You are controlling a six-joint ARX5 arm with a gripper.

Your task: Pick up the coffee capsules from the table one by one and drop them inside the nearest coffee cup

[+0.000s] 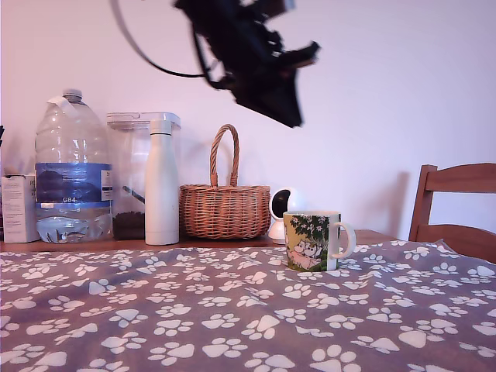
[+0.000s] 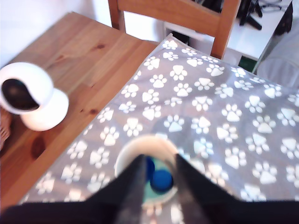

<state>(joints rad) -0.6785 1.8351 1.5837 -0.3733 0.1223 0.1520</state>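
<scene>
- The blue coffee capsule shows in your wrist view between the two dark fingers, with a second patch of blue just beside it that may be another capsule. Both sit against the pale inside of the coffee cup; the capsule is already lying in the cup, not pinched above it.
- The gripper has its fingers parted by a narrow gap much smaller than the capsule, so it is nearly closed and holds nothing.
- In the exterior view the gripper hangs high above the table, well clear of the cup, and is smeared by motion.
- The cup stands on the paw-print cloth near the table's far edge, handle towards the exterior view's right, with a white round camera just beside it on the bare wooden table.
- For any later drop, keep the fingers centred over the cup's mouth as they look now, and spread them fully before you pull away.
- From this height a capsule may well bounce off the rim, so come lower when one is held.
- No other capsule shows on the cloth in either view.
</scene>
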